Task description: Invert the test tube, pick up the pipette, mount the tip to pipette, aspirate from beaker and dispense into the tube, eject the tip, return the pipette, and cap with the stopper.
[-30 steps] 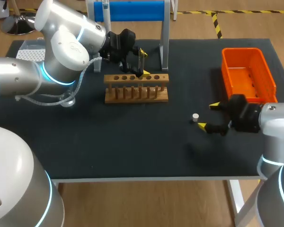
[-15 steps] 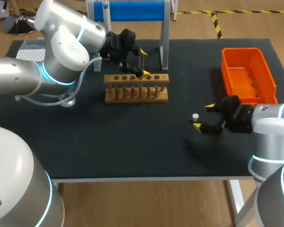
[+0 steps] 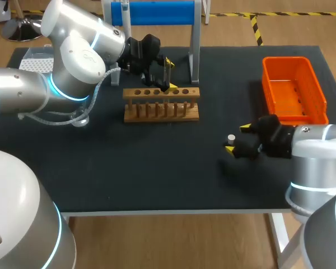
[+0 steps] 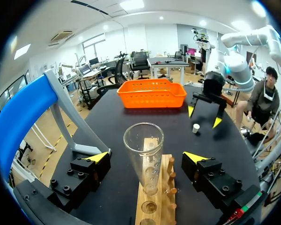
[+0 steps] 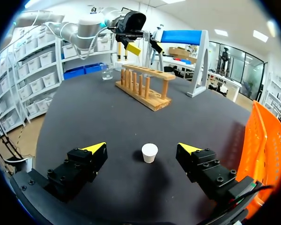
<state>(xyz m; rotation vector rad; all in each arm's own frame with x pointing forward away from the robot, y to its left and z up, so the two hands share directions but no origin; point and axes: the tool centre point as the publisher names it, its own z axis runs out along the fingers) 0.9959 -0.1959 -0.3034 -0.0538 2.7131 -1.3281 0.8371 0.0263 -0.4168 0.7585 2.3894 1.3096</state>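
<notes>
At the far left of the table [image 3: 157,174], the left claw [image 3: 163,72] hangs over the rack [image 3: 161,104]. Its 2 fingers are apart, 1 on each side of the tube [image 4: 144,140], with a gap on both sides and neither finger touching the glass. The tube stands upright in a rack hole, mouth up towards the wrist. Its foot is sunk in the wood, and I cannot tell whether it holds any liquid. From the head view the tube is hard to make out among the claw's dark parts.

To the right, well apart from the rack, the white stopper [image 3: 231,138] stands on end on the bare cloth. The right claw [image 3: 237,139] is low at it, fingers spread. In the right wrist view the stopper [image 5: 149,153] sits between the 2 yellow tips of the right claw [image 5: 141,148], a touch ahead of them and free of both. The right arm is plainly the nearer one. A grasp would probably need a small advance, then a squeeze across the stopper's round side, its axis being vertical. How far the tips are above the cloth is not clear. The orange bin [image 3: 294,89] lies just beyond the claw. I cannot pick out the pipette in any view.
</notes>
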